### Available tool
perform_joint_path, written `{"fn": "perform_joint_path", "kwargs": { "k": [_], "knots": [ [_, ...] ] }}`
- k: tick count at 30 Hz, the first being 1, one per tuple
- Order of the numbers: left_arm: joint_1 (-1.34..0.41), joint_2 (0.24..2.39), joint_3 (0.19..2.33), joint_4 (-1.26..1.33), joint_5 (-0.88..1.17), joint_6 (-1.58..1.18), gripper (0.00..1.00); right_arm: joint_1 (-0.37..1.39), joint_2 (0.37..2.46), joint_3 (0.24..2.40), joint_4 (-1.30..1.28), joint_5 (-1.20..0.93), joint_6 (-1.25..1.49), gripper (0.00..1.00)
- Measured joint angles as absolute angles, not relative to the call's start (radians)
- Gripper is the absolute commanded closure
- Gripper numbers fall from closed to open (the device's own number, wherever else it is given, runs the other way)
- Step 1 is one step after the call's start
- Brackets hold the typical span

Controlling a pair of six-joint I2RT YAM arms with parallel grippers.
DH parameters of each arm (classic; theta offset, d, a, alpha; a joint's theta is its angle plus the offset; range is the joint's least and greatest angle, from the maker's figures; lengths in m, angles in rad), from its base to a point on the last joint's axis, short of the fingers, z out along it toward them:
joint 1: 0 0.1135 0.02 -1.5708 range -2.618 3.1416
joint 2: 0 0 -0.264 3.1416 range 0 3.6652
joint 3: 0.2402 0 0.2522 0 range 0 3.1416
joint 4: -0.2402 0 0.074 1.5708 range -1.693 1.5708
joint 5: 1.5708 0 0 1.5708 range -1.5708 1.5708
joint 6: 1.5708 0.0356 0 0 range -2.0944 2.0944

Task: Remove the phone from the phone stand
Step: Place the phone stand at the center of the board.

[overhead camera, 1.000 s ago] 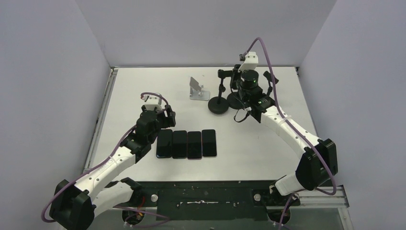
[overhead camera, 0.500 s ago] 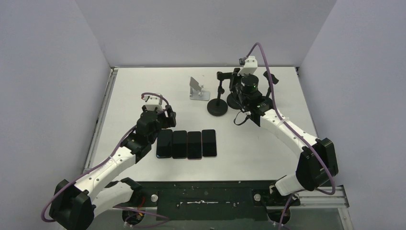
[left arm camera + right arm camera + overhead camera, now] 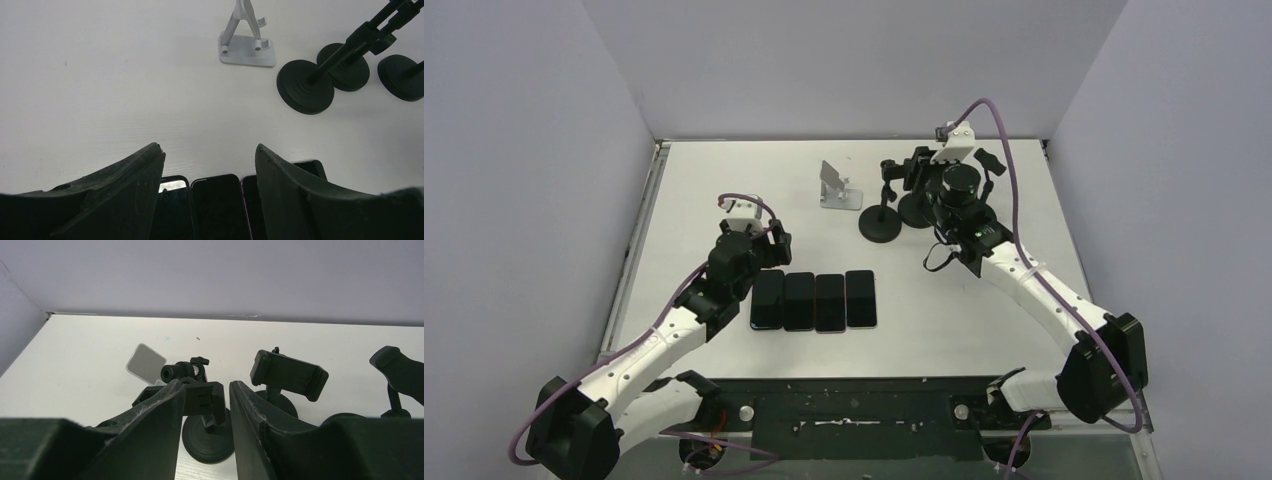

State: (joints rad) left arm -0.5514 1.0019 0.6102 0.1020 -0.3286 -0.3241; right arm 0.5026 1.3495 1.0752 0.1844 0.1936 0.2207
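Note:
Several dark phones [image 3: 814, 300] lie flat side by side on the white table, none of them on a stand. The silver phone stand [image 3: 836, 188] is at the back with nothing on it, and it also shows in the left wrist view [image 3: 246, 37]. My left gripper [image 3: 769, 243] hovers open over the far ends of the phones [image 3: 220, 200], with nothing between its fingers. My right gripper [image 3: 205, 392] is open at the back by the black clamp stands. One empty clamp [image 3: 207, 396] shows just past its fingertips.
Three black clamp stands with round bases crowd the back right: the nearest [image 3: 879, 222], one behind it [image 3: 289, 374] and one at the right edge [image 3: 400, 372]. Grey walls enclose the table on three sides.
My right gripper has gone from shut to open, and its wrist has shifted to the right and slightly nearer. The left arm and the phones have not moved.

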Motion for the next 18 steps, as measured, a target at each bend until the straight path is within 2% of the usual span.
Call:
{"fn": "perform_joint_path", "kwargs": {
  "k": [12,18],
  "knots": [
    [-0.558,0.989,0.610,0.102,-0.328,-0.324,0.35,0.503,1.282,1.066,0.146,0.185,0.249,0.44],
    [-0.562,0.989,0.610,0.102,-0.328,-0.324,0.35,0.503,1.227,1.042,0.086,0.147,0.263,0.43]
  ]
}}
